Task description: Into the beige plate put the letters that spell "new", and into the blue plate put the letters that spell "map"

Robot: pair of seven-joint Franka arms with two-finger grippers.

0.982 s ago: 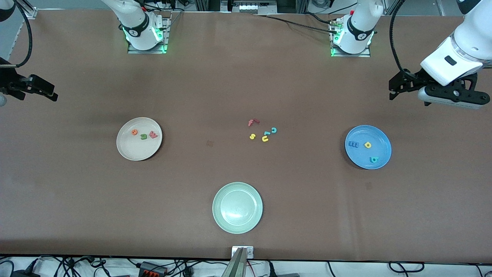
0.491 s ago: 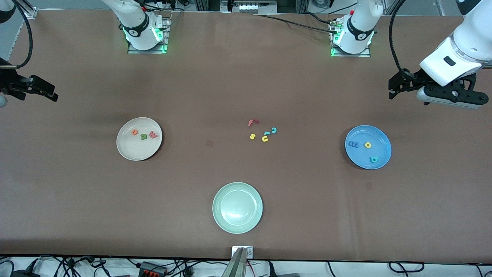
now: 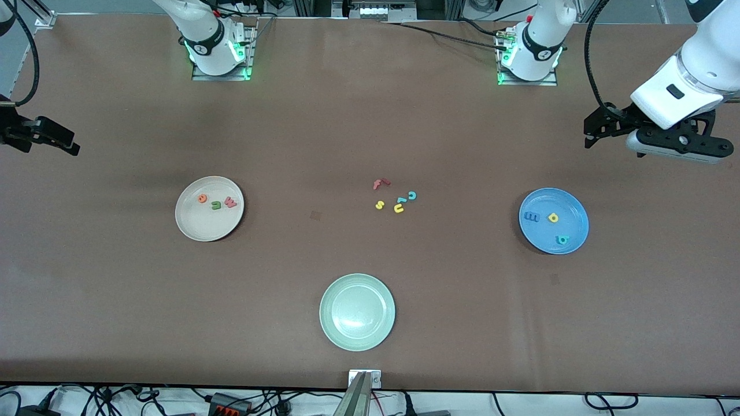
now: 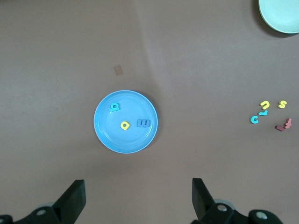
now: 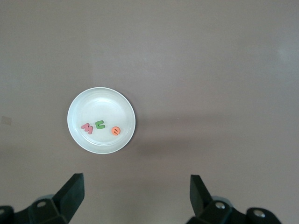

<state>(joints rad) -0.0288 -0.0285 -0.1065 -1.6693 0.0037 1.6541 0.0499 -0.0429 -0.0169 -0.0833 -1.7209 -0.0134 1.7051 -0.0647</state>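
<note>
Front view alone shows the whole green plate (image 3: 357, 312); wrist views show left gripper (image 4: 138, 198) and right gripper (image 5: 135, 195) jaws wide, empty, above the blue plate (image 4: 105, 133) and beige plate (image 5: 79, 135).

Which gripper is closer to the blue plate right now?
Left. The left gripper hangs open above the table near the blue plate, at the left arm's end. The right gripper, also open, is at the right arm's end.
</note>
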